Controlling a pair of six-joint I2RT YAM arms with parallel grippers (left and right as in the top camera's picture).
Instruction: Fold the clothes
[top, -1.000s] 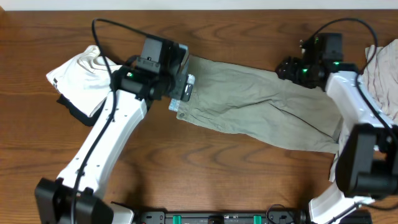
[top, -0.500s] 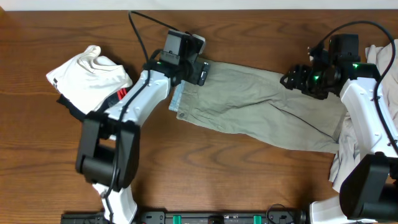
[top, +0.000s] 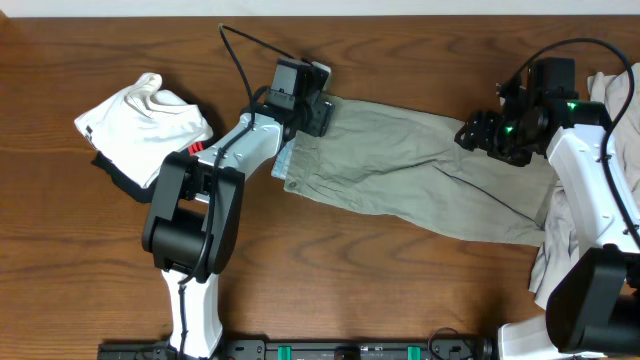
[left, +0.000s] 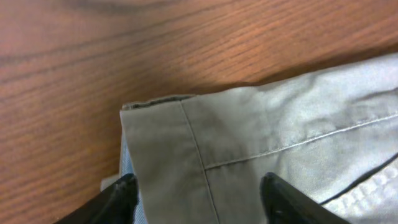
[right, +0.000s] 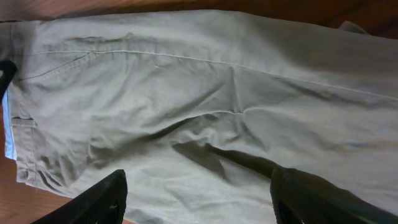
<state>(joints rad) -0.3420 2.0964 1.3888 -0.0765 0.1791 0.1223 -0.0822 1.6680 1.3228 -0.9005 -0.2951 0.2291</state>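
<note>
Left gripper (left: 198, 186) gapes astride the shorts (left: 280, 130) at the waistband corner; right gripper (right: 199, 177) hangs open above. A shallow pinch might slip off.

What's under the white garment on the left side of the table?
A black garment pokes out along the white garment's lower edge, with a red bit at its right. The rest is covered.

The left end effector (left: 199, 183), jaws parted, straddles the shorts (left: 267, 137) corner on the table (left: 93, 68)
</note>
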